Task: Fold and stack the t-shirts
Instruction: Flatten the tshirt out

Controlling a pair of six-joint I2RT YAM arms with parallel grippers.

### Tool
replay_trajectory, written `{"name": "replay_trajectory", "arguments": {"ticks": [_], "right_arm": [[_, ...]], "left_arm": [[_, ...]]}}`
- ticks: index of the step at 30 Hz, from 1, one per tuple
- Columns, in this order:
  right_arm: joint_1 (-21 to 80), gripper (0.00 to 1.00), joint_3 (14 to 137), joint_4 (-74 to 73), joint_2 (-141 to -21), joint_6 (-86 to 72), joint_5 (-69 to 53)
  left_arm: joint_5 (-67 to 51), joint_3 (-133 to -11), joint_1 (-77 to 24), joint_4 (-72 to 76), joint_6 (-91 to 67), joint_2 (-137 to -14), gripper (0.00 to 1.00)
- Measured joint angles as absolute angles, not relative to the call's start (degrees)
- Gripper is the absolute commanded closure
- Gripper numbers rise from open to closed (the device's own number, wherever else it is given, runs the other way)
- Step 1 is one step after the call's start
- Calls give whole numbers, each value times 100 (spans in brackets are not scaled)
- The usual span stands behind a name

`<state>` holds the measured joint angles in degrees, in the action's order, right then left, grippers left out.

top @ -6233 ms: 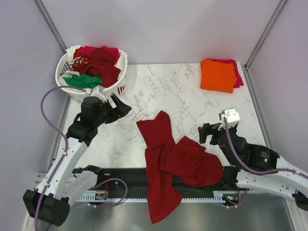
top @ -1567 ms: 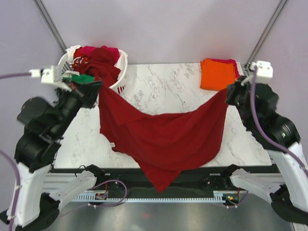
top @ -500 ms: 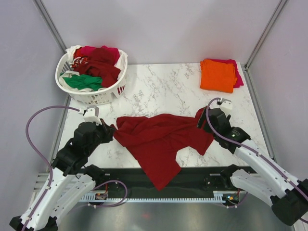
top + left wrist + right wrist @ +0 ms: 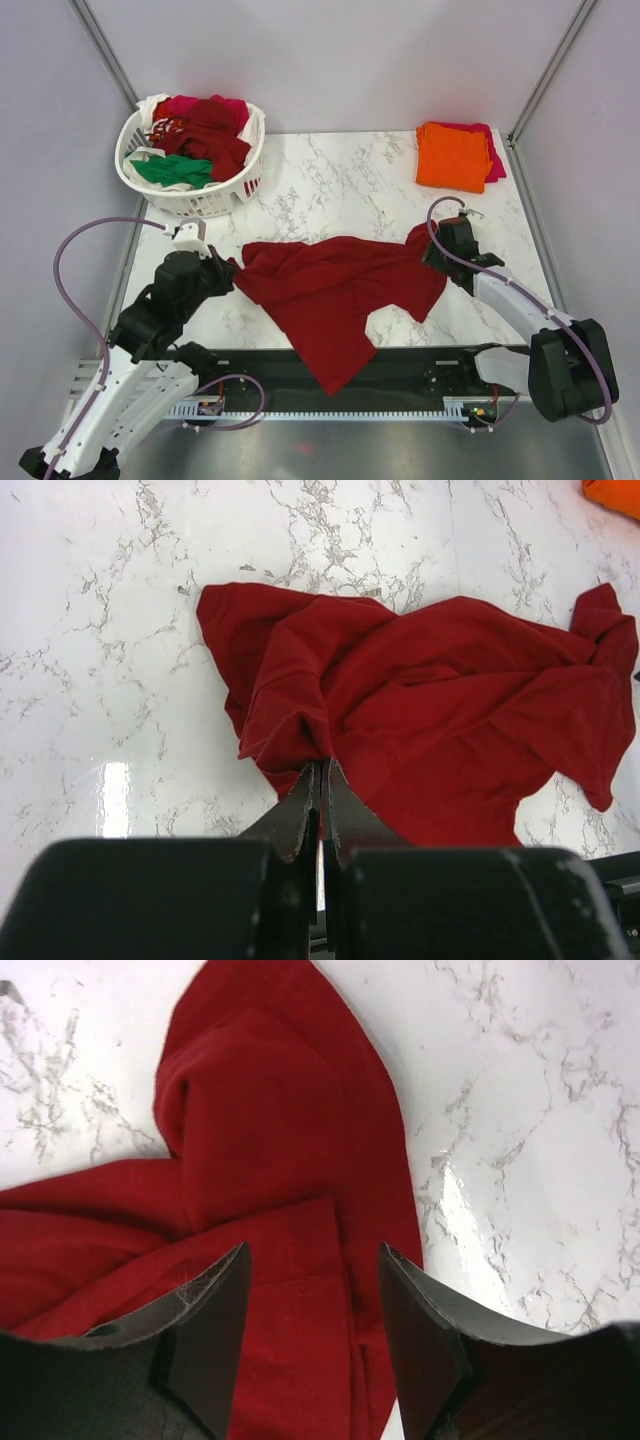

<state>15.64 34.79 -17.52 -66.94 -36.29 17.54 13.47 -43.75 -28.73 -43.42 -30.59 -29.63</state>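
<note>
Right tool (image 4: 312, 1258) has released red shirt (image 4: 330, 285); left tool (image 4: 320, 768) pinches its edge.

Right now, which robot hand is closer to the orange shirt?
Right. The right gripper hangs over the dark red shirt at its right corner, nearer the orange shirt; the left gripper pinches its left end.

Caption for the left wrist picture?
Left gripper pinches the edge of a crumpled dark red t-shirt on a marble table.
</note>
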Motion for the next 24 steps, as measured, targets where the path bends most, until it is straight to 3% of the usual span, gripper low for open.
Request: {"name": "replay_trajectory", "arguments": {"ticks": [16,24], "right_arm": [[1116,43,3194,-720,-7522,-3476,880],[985,60,3131,-508,-7669,-3406,725]], "left_arm": [[1347,-4372,-2873,-4344,-3059,-2961,98],[1347,-4375,-2873,-4346,-3059,-2961,98]]}}
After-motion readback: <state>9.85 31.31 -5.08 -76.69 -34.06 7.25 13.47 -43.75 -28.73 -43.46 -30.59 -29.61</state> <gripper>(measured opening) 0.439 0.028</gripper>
